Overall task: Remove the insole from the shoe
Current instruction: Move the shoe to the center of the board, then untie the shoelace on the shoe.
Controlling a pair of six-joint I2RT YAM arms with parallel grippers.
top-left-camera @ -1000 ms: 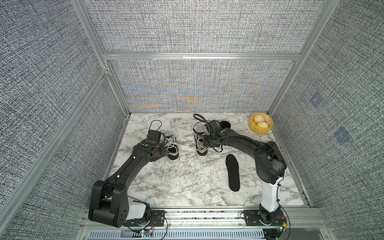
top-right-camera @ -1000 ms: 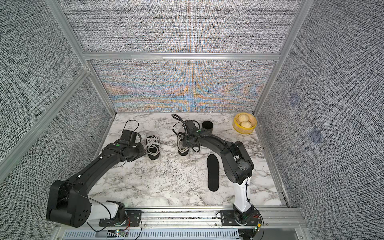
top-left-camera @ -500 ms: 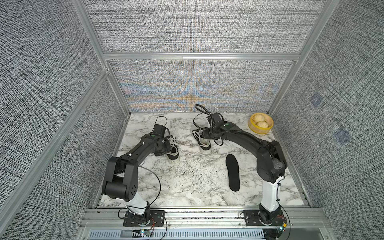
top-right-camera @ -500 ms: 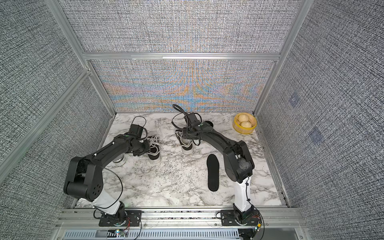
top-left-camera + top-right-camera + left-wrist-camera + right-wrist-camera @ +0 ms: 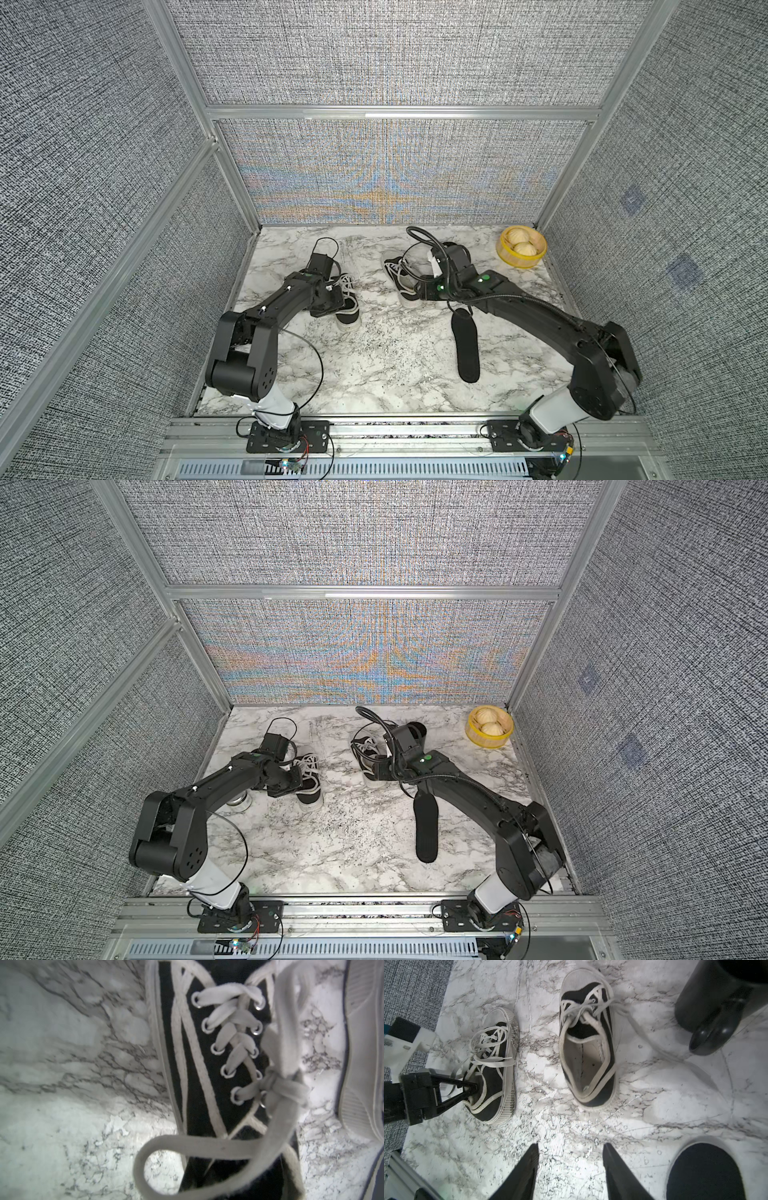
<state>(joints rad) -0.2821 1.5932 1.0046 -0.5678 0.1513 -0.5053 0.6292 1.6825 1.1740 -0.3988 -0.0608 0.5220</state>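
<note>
With six o'clock at the robot's bases, the near half of the white-and-grey marble tabletop [image 5: 365, 374] lies bare from seven to five o'clock, which is the widest open room. At four o'clock the flat black insole [image 5: 466, 349] lies out of any shoe, flat on the marble and running near to far. It is apart from both sneakers, and its far end passes under the right arm. That arm bends from its base by the right wall and reaches inward. The right gripper [image 5: 571, 1145] hangs spread over bare marble with nothing between its fingers, by the heel of the right black-and-white canvas sneaker [image 5: 588, 1057], whose inside shows only pale lining. At ten o'clock the left arm folds forward. The left gripper [image 5: 473, 1086] has its fingers pressed together, with the tips sunk in the heel opening of the left black-and-white canvas sneaker [image 5: 348, 312]. Whether they pinch anything inside I cannot tell. A strip of marble parts the sneakers. At one o'clock stands a glossy black mug [image 5: 714, 1001], its contents unseen. In the far corner at two o'clock, close to both walls, a round yellow bowl [image 5: 521, 262] holds two pale round buns [image 5: 525, 248].
</note>
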